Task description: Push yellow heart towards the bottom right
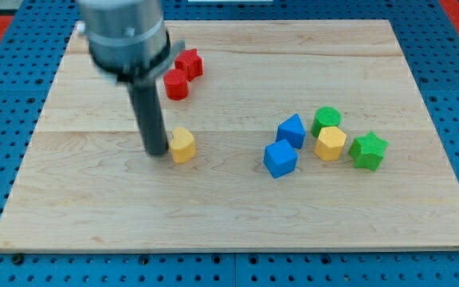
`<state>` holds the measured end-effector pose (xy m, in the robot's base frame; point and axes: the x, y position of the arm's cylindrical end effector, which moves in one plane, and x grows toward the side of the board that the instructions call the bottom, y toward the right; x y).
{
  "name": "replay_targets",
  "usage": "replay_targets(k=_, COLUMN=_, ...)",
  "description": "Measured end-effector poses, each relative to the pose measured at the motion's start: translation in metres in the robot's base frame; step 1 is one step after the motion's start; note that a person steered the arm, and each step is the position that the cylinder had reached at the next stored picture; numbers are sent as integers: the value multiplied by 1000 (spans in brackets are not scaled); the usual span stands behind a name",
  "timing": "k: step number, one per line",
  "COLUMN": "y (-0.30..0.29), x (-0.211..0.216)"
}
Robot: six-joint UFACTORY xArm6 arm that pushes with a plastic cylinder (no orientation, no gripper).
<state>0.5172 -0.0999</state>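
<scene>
The yellow heart point(183, 145) lies on the wooden board point(237, 215), left of the middle. My tip point(157, 152) is down on the board just to the heart's left, touching or almost touching its left side. The dark rod rises from there to the grey arm body at the view's top left.
A red cylinder point(176, 84) and a red star-like block point(190, 63) lie near the view's top, beside the rod. At the right stand a cluster: two blue blocks point(291, 131) point(280, 158), a green cylinder point(326, 121), a yellow hexagon point(330, 144) and a green star point(367, 151).
</scene>
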Motion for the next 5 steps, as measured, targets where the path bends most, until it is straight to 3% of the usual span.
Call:
replay_targets(k=1, y=61, x=52)
replay_targets(k=2, y=-26, x=41)
replay_targets(k=3, y=-55, x=-3)
replay_targets(k=4, y=-36, x=-32)
replay_targets(k=5, y=21, x=-32)
